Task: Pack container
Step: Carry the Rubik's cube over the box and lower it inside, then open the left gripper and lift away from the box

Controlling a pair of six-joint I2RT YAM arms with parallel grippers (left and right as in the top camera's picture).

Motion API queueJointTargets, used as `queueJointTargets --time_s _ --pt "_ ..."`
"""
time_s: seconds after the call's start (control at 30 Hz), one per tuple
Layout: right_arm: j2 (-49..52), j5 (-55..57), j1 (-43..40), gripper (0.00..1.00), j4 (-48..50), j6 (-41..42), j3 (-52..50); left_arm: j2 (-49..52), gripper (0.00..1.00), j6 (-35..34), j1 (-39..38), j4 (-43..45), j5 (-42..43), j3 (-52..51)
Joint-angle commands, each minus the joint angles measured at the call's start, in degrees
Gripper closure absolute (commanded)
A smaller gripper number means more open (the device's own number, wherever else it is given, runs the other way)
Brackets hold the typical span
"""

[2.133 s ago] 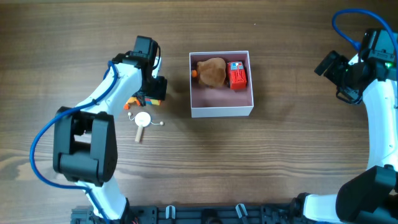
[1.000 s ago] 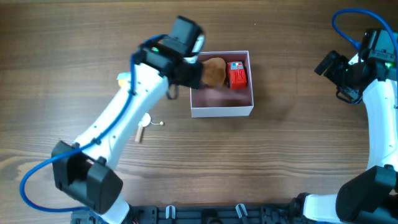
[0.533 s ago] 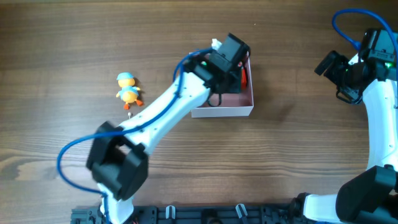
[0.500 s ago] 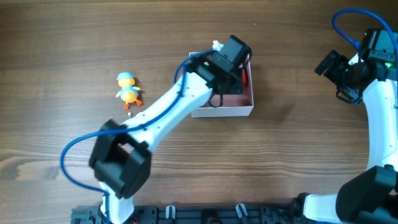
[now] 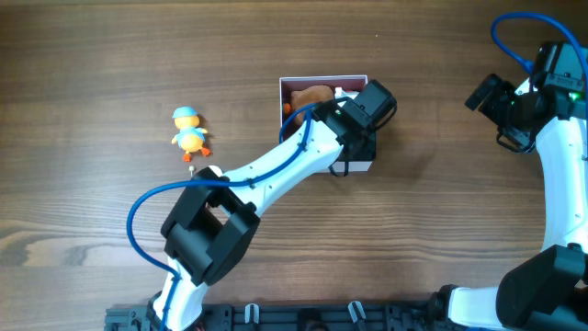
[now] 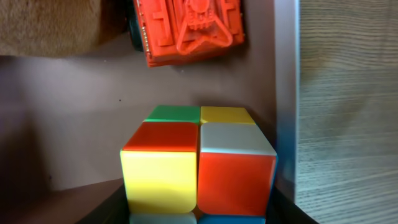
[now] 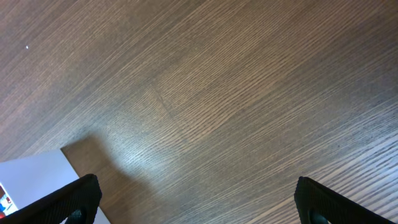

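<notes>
The container [image 5: 322, 79] is a white-walled box with a pink inside at the table's middle. In it lie a brown plush [image 5: 312, 95] and a red toy [image 6: 186, 28]. My left gripper [image 6: 199, 208] is shut on a multicoloured cube [image 6: 199, 165] and holds it inside the container's right part, close to the white wall [image 6: 286, 93]. In the overhead view the left wrist [image 5: 367, 108] covers the cube and the red toy. My right gripper [image 7: 199, 205] is open and empty over bare wood, right of the container's corner [image 7: 31, 180].
A small yellow duck toy with a blue cap [image 5: 188, 129] lies on the table left of the container. A small white object [image 5: 209, 172] shows beside the left arm. The right arm [image 5: 528, 101] stays at the far right.
My left arm has swung from the table's left side, beside the duck, to the container's right part, carrying the cube. The right arm has not moved.
</notes>
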Motion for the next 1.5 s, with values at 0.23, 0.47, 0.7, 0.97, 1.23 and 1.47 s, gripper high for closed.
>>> queueJointTargets --time_s 0.23,0.47,0.7,0.97,1.23,1.47 --pt "0.6 -0.3 -0.1 0.00 0.9 0.8 0.0 1.7 0.47 -1.2 -0.1 1.9 -0.9 0.8" --pt "0.6 -0.3 -0.1 0.00 0.9 0.8 0.0 0.7 0.44 -1.2 -0.1 2.1 0.7 0.9" --pt "0.6 -0.3 -0.1 0.00 0.9 0.8 0.0 -0.5 0.34 -1.2 -0.1 2.1 0.6 1.0" --pt "0.6 -0.3 -0.1 0.00 0.9 0.8 0.0 -4.6 0.39 0.8 0.0 0.8 0.2 2.3" --pt "0.6 -0.3 -0.1 0.00 0.9 0.8 0.0 -17.5 0.26 7.7 2.1 -10.5 -12.4 4.8" --pt "0.6 -0.3 -0.1 0.00 0.9 0.8 0.0 -24.2 0.13 13.9 14.3 -27.3 -18.9 4.8"
